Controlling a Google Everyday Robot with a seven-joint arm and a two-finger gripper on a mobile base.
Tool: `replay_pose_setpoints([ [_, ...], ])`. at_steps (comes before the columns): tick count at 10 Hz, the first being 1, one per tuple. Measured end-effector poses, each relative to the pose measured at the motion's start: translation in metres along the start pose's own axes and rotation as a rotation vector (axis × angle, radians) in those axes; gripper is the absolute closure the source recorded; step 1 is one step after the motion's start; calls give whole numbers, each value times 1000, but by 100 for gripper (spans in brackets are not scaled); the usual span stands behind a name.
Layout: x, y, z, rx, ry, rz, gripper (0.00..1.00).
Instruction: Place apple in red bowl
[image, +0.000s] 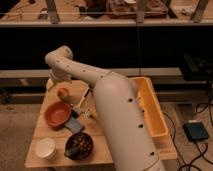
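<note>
The apple, red with a pale patch, sits on the wooden table near its back left. In front of it stands the red bowl, with nothing in it. My white arm reaches from the lower right up to a bend over the table's back left corner. My gripper hangs low just behind the apple, slightly to its left, open and holding nothing. It does not touch the apple.
A dark bowl with mixed contents and a white cup stand at the table's front. A blue item lies by the red bowl. A long yellow bin runs along the right side, and dark shelving stands behind.
</note>
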Motion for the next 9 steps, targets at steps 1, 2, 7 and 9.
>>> replay_pose_setpoints([
  [1, -1, 0, 3, 3, -6, 2, 20],
  [2, -2, -1, 9, 6, -14, 6, 20],
  [7, -11, -4, 28, 13, -52, 18, 20],
  [9, -13, -4, 31, 6, -65, 24, 20],
])
